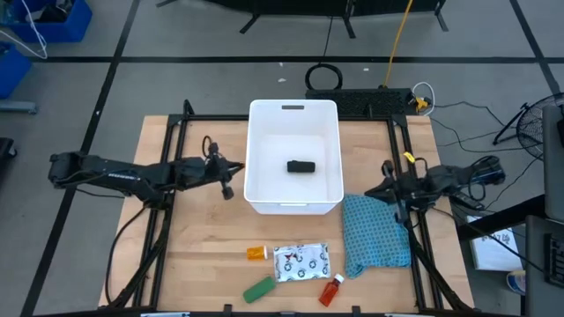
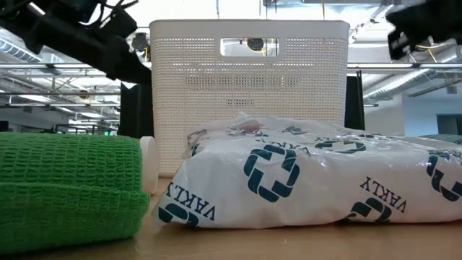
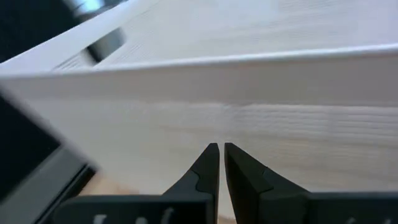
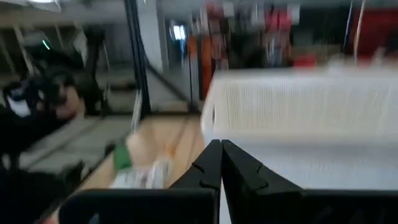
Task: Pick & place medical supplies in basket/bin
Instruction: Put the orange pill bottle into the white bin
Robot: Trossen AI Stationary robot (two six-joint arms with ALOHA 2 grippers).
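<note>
Left claw (image 1: 227, 182) closed beside white bin (image 1: 264, 198), right claw (image 1: 386, 187) closed, black item (image 1: 300, 166) inside bin

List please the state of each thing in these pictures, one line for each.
White bin: upright, open, holding one black item.
Orange bottle: lying on the table.
Green item: lying on the table.
Red bottle: lying on the table.
White pouch: flat on the table.
Left claw: shut, empty, beside the bin.
Right claw: shut, empty.

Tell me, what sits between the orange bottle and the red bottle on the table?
From above, the white pouch lies between the orange bottle and the red bottle.
</note>
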